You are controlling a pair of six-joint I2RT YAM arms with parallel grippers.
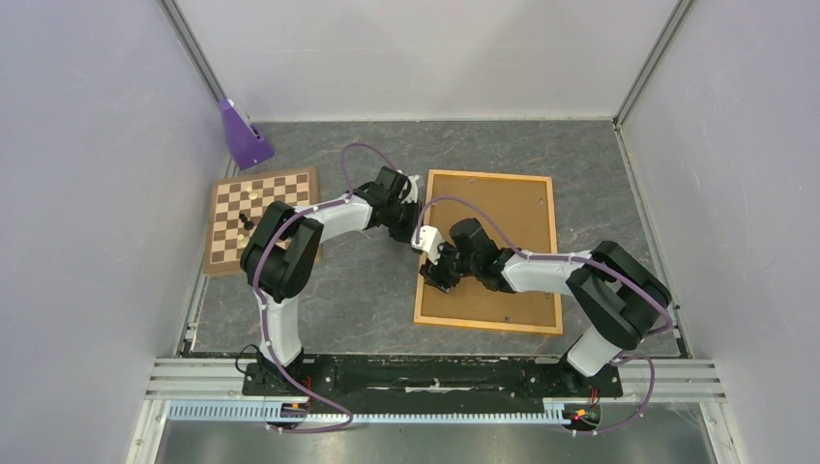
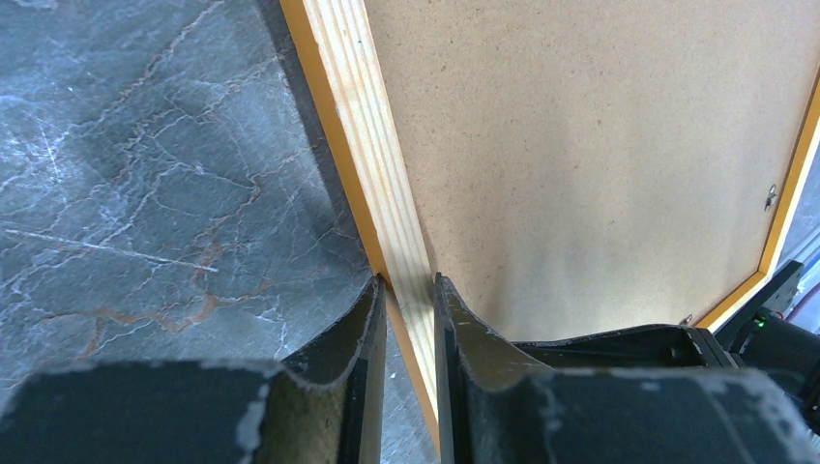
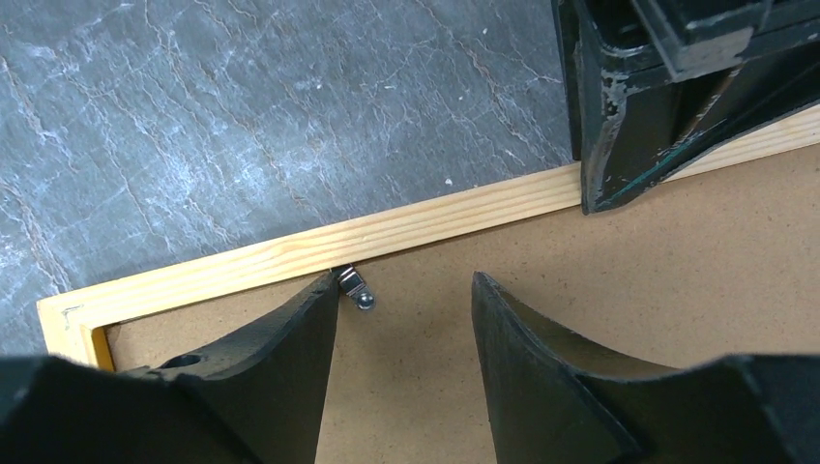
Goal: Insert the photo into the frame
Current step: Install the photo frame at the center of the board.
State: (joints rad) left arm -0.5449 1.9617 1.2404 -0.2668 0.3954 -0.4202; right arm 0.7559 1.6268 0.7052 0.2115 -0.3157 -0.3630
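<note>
The left gripper (image 2: pixel 408 290) pinches the pale rail (image 2: pixel 387 145) of the large light-orange wooden picture frame (image 1: pixel 522 217), lying back-up right of centre on the grey marbled table (image 1: pixel 358 290), while the right gripper (image 3: pixel 406 290) hangs spread above its brown fibreboard back (image 3: pixel 600 329) beside a small metal clip (image 3: pixel 359 290)

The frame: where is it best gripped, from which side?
Probably the left rail, from above, one finger outside, one over the fibreboard back. The frame lies flat, back up, so only this thin rail gives an edge; the left gripper straddles it.
</note>
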